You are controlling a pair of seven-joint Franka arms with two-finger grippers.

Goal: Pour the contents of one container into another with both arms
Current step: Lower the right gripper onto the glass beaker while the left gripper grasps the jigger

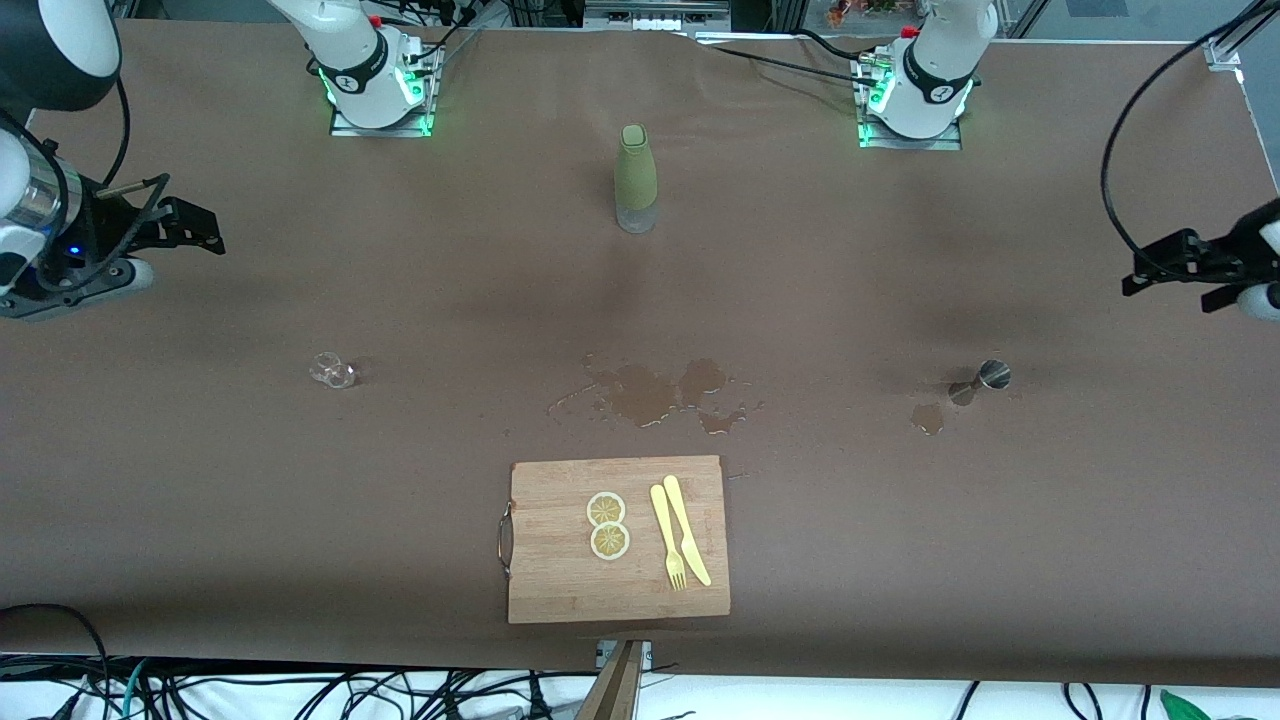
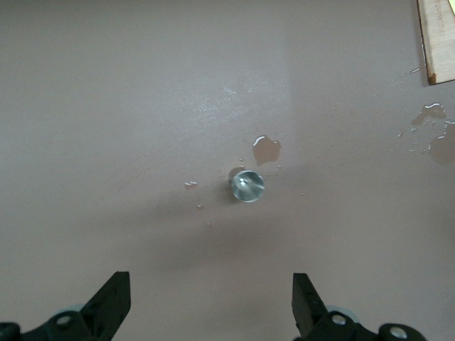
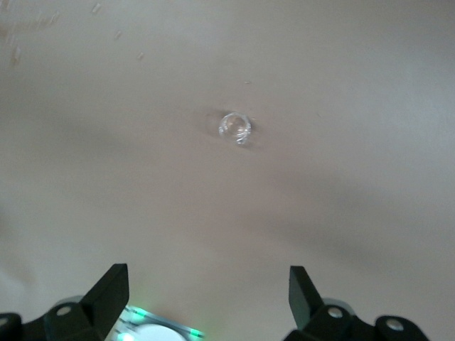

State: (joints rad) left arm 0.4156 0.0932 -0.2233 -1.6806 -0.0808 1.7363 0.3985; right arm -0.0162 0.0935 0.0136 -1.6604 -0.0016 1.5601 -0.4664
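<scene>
The tiny clear glass (image 1: 332, 371) sits on the brown table toward the right arm's end; the right wrist view shows it as a small ring (image 3: 235, 128). The silvery jigger (image 1: 985, 380) stands toward the left arm's end, its round mouth (image 2: 247, 185) seen from above beside a small puddle (image 2: 267, 150). My right gripper (image 1: 200, 228) hangs open and empty over the table's edge at its own end, well apart from the glass. My left gripper (image 1: 1150, 272) hangs open and empty over the opposite end, apart from the jigger. In each wrist view, the gripper (image 2: 210, 288) (image 3: 207, 280) holds nothing.
A tall bottle with an olive-green sleeve (image 1: 636, 178) stands mid-table near the bases. A wide spill (image 1: 650, 392) wets the middle. A wooden cutting board (image 1: 560, 585) with two lemon slices (image 1: 607, 525), a yellow fork and knife (image 1: 680, 542) lies nearest the front camera.
</scene>
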